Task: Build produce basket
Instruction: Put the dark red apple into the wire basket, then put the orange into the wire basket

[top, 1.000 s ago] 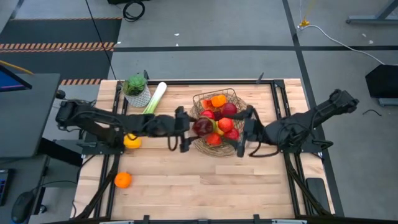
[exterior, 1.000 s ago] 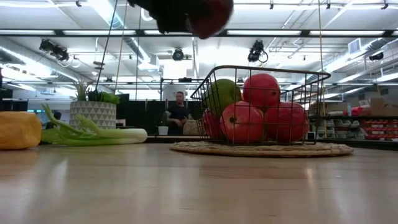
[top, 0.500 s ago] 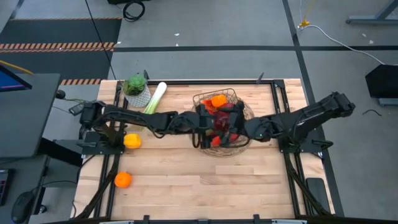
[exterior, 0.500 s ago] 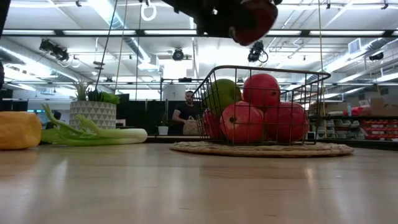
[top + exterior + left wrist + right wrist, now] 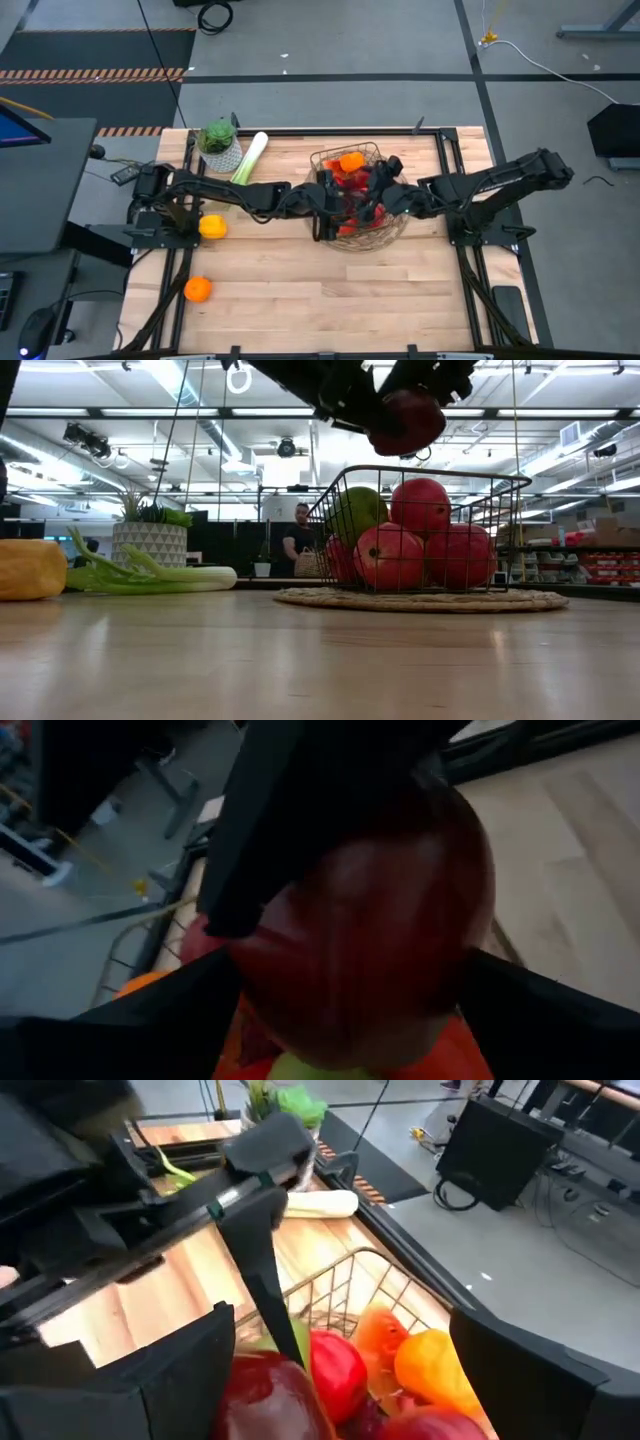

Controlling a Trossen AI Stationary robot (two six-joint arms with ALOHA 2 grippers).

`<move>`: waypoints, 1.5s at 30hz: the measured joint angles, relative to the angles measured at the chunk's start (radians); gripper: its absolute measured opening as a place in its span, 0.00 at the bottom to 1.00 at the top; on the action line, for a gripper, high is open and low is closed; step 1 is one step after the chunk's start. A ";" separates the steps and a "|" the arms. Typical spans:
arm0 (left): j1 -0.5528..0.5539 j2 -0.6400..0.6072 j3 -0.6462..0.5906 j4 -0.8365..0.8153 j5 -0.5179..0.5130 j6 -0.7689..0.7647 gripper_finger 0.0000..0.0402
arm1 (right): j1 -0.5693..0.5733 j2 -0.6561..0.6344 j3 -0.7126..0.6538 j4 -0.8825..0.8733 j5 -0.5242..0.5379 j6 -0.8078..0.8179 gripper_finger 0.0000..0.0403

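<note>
A dark wire basket (image 5: 330, 510) stands on a round woven mat (image 5: 420, 600) at the table's middle. It holds red apples (image 5: 390, 555), a green pear (image 5: 360, 510) and an orange piece (image 5: 351, 161). Above it hangs a dark red apple (image 5: 405, 420), with my left gripper (image 5: 345, 198) shut on it, reaching in from the left. My right gripper (image 5: 378, 195) reaches in from the right, open, with its fingers (image 5: 540, 1380) wide apart around the same apple (image 5: 270, 1400). A leek (image 5: 248, 158), a yellow fruit (image 5: 211, 226) and an orange (image 5: 198, 289) lie on the table at the left. My left gripper pinches the dark red apple by its two sides (image 5: 250, 1000) between its two fingers. The fingers come from the table's left, slanting a little downward. The apple hangs clear above the fruit in the basket. My right gripper is close to the apple, but I cannot tell whether it touches it.
A leafy plant in a white pot (image 5: 220, 145) stands at the far left beside the leek. Bare wood lies along the near side of the table (image 5: 330, 300). A person (image 5: 300, 540) shows far behind the table.
My left gripper has carried the dark red apple toward the table's right edge, from beside the basket to over it, and a little down. My right gripper has moved down and toward the table's far side, over the basket, up to the apple.
</note>
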 joint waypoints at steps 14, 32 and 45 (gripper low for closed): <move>-0.021 -0.020 0.005 -0.020 -0.101 -0.010 0.99 | 0.023 0.006 -0.007 -0.339 -0.014 0.163 0.93; -0.249 -0.206 0.004 -0.890 -0.141 -0.665 0.99 | 0.234 0.010 -0.006 -0.060 0.002 0.184 0.93; -0.608 -0.216 0.004 -1.179 0.116 -1.185 0.99 | 0.352 0.162 -0.031 0.167 -0.034 0.131 0.93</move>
